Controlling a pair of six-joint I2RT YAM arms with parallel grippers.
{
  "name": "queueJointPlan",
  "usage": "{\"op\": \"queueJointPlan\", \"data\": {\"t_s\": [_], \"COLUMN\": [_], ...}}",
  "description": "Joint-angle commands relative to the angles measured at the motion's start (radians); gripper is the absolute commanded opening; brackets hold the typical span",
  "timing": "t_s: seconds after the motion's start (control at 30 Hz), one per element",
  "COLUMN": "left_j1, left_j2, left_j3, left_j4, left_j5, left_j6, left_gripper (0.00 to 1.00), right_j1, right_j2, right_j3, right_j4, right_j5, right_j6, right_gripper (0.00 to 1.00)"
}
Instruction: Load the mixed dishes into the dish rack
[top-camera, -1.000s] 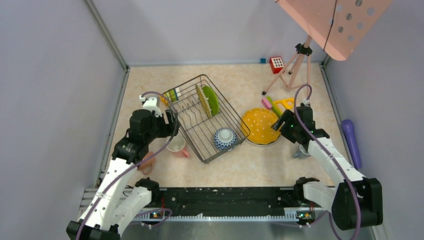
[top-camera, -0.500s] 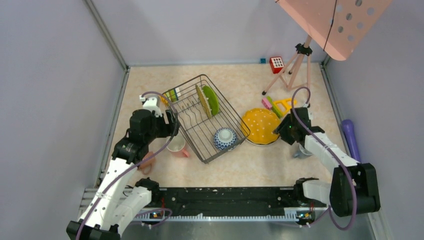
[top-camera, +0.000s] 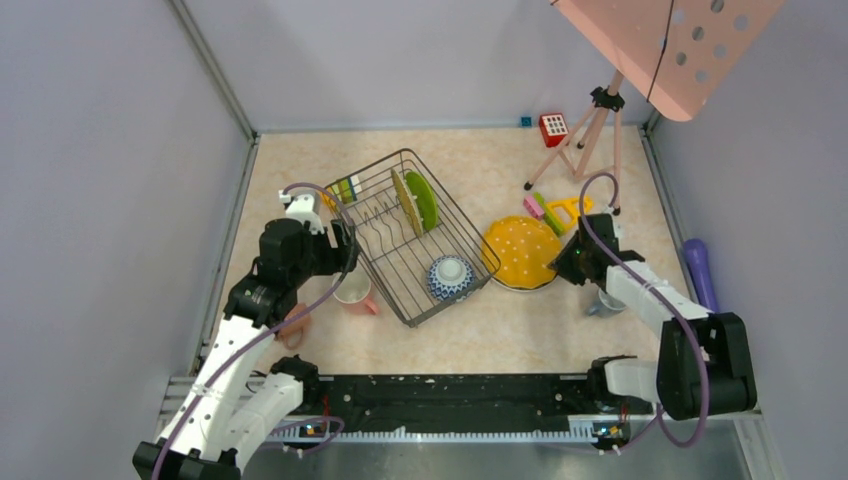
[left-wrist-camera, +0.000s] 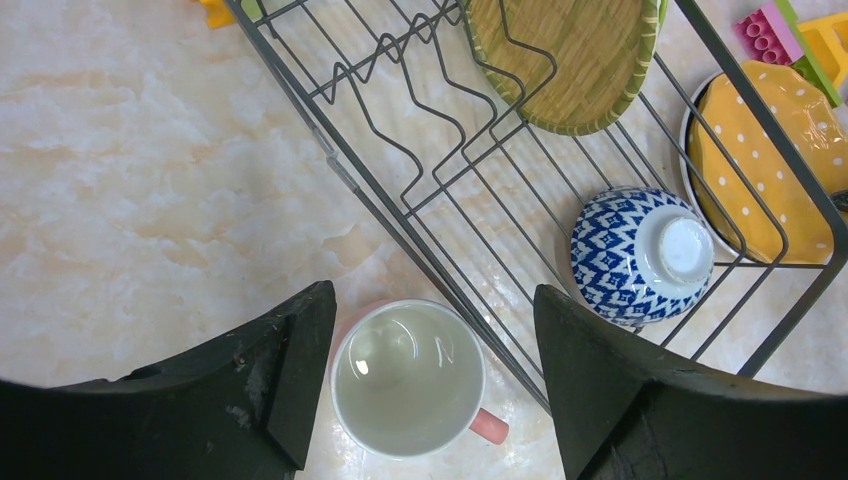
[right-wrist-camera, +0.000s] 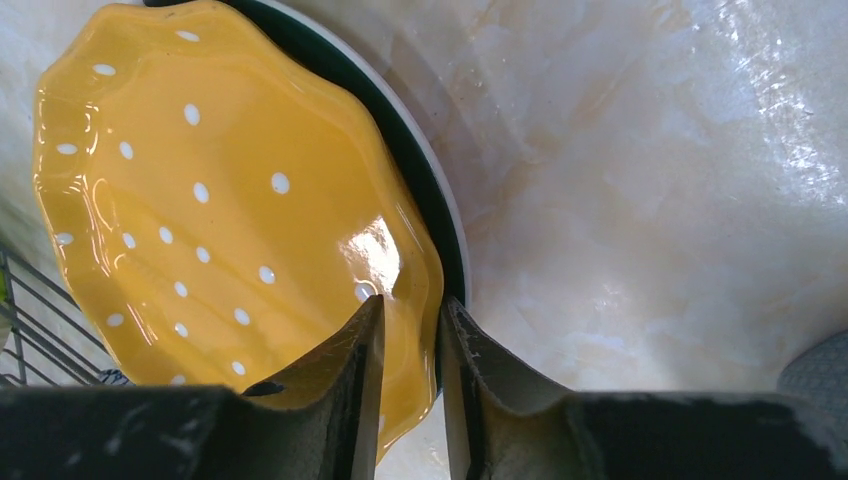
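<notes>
The dish rack (top-camera: 415, 235) holds the lime green plate (top-camera: 427, 200), a woven plate and the upturned blue-white bowl (top-camera: 450, 275). My left gripper (top-camera: 340, 250) is open; in the left wrist view its jaws (left-wrist-camera: 432, 296) stand on either side of, and above, an upright pink mug (left-wrist-camera: 408, 378) just outside the rack wall (left-wrist-camera: 400, 225). A second pink mug (top-camera: 293, 325) lies nearer the left arm. My right gripper (top-camera: 563, 262) is closing on the right rim of the yellow-orange dotted plate (right-wrist-camera: 220, 200), which lies on the white plate (right-wrist-camera: 447, 200). The grey-blue mug (top-camera: 606, 302) stands by the right arm.
Small toy blocks (top-camera: 550, 208) lie behind the yellow plate. A tripod (top-camera: 585, 140) with a pink perforated board and a red block (top-camera: 553, 127) stand at the back right. A purple object (top-camera: 700, 272) lies along the right wall. Grey walls enclose the table.
My right gripper has moved down to the yellow dotted plate's rim and now has it between its fingers. The left arm and the dishes have not moved.
</notes>
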Motion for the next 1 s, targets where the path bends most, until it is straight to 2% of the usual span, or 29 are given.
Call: {"op": "queueJointPlan", "data": {"t_s": [0.0,0.17,0.2,0.27,0.3,0.43,0.53,0.8,0.93,0.97], "left_j1": [0.006,0.008,0.008,0.008,0.007,0.007,0.007,0.006,0.006,0.006], "left_j2": [0.004,0.005,0.006,0.007,0.008,0.012,0.022,0.048,0.048,0.048], "left_j3": [-0.005,-0.006,-0.006,-0.006,-0.007,-0.006,-0.013,0.003,0.003,0.002], "left_j4": [0.052,0.052,0.052,0.052,0.052,0.054,0.070,0.076,0.075,0.073], "left_j5": [0.003,0.005,0.006,0.006,0.007,0.015,0.009,0.047,0.053,0.055], "left_j6": [0.002,0.003,0.004,0.006,0.008,0.015,-0.002,-0.009,-0.008,-0.006], "left_gripper": [0.77,0.77,0.77,0.77,0.77,0.77,0.73,0.71,0.71,0.72], "right_j1": [-0.007,-0.006,-0.007,-0.006,-0.007,-0.006,-0.006,-0.007,-0.005,-0.006], "right_j2": [0.035,0.087,0.091,0.082,0.068,-0.016,-0.059,-0.021,-0.025,-0.023], "right_j3": [0.023,0.025,0.029,0.050,0.060,0.102,0.143,0.264,0.221,0.209], "right_j4": [0.053,0.071,0.066,0.034,0.017,-0.055,-0.111,-0.368,-0.339,-0.326], "right_j5": [-0.011,-0.020,-0.042,-0.030,-0.016,0.059,0.084,0.194,0.213,0.208], "right_j6": [0.013,0.003,0.000,-0.007,-0.009,-0.012,-0.020,-0.014,-0.014,-0.015], "right_gripper": [0.24,0.21,0.18,0.03,0.00,0.00,0.00,0.00,0.00,0.03]}}
